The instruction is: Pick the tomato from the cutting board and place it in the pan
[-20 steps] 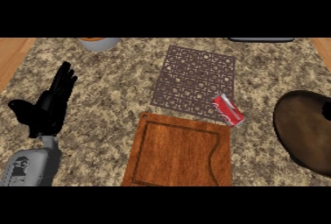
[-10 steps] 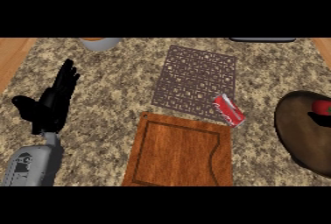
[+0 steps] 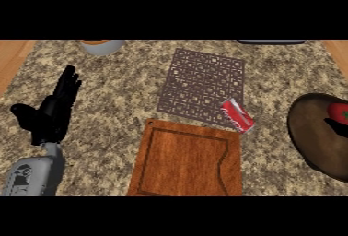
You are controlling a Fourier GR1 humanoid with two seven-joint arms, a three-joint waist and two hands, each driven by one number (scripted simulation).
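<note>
At nine o'clock on the tabletop [image 3: 115, 92], our left hand [image 3: 51, 117] rests with its fingers straight and pointing up, holding nothing. Going out from it toward three o'clock, we come to the wooden cutting board [image 3: 187, 161], which lies flat at six o'clock of the view's middle. Just off the board's two o'clock corner a red can [image 3: 237, 115] lies on its side, overlapping the edge of a brown lattice mat [image 3: 202, 85] that stretches toward twelve. A grey bowl [image 3: 102, 46] sits at eleven o'clock by the far edge. Farthest out, at three o'clock, the dark pan [image 3: 316, 138] is cut by the view's edge. The tomato [image 3: 339, 110] shows inside its rim, partly cropped; we cannot tell whether it rests on the pan's floor. Of our right hand only a black finger shows, by the tomato. We judge the tomato light, round, smooth-skinned, soft enough to bruise, and likely to roll. It is best taken round its widest girth, thumb opposite fingers, clear of the green stem.
</note>
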